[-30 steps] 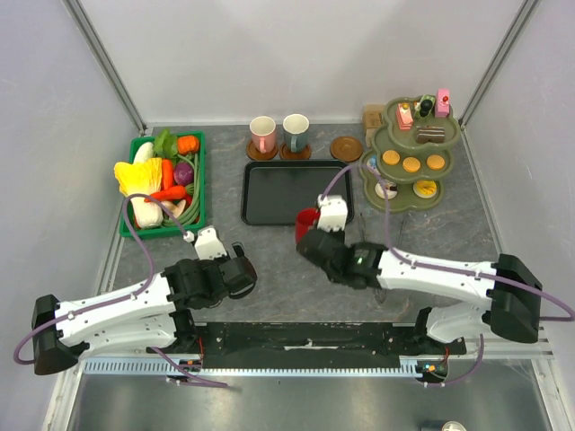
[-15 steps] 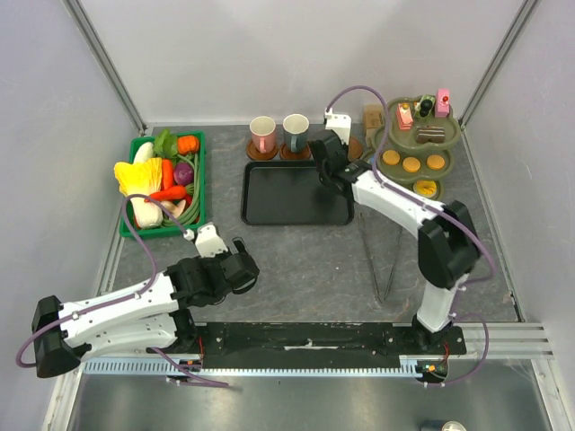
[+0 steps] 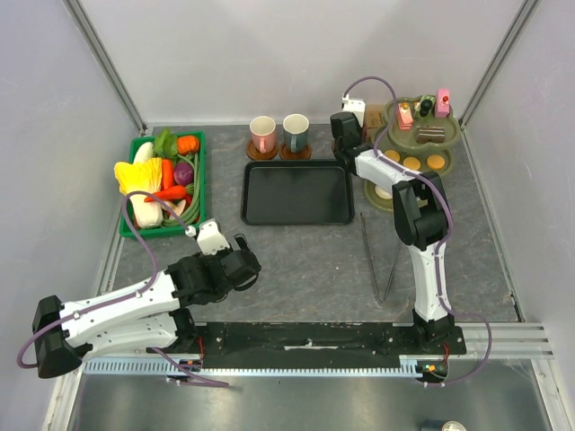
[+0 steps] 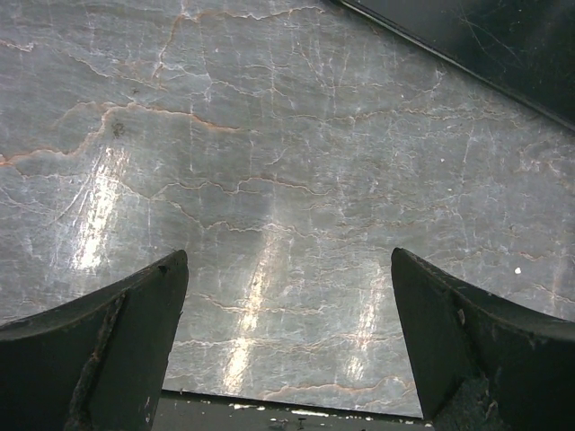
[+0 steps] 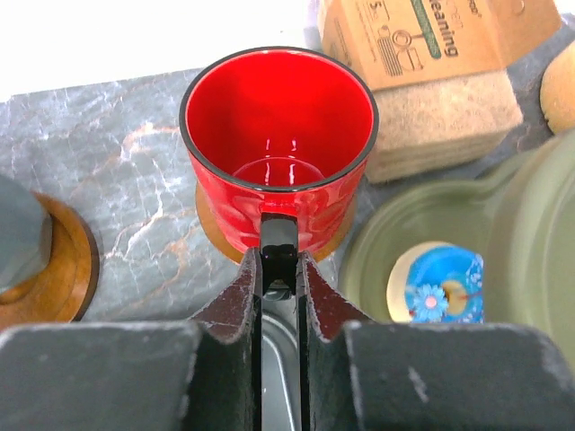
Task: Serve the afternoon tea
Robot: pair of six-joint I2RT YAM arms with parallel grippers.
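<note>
Left gripper (image 4: 287,269) – fingers spread wide, nothing between them, above bare stone table (image 4: 269,135). Right gripper (image 5: 279,260) – clamped on the handle of the red mug (image 5: 278,135), upright over a wooden coaster (image 5: 214,229) at the back, just beside the green tiered stand (image 5: 530,224).

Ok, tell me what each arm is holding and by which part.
Right gripper: the red mug, its fingers pinching the handle. Left gripper: nothing, open above bare tabletop.
</note>
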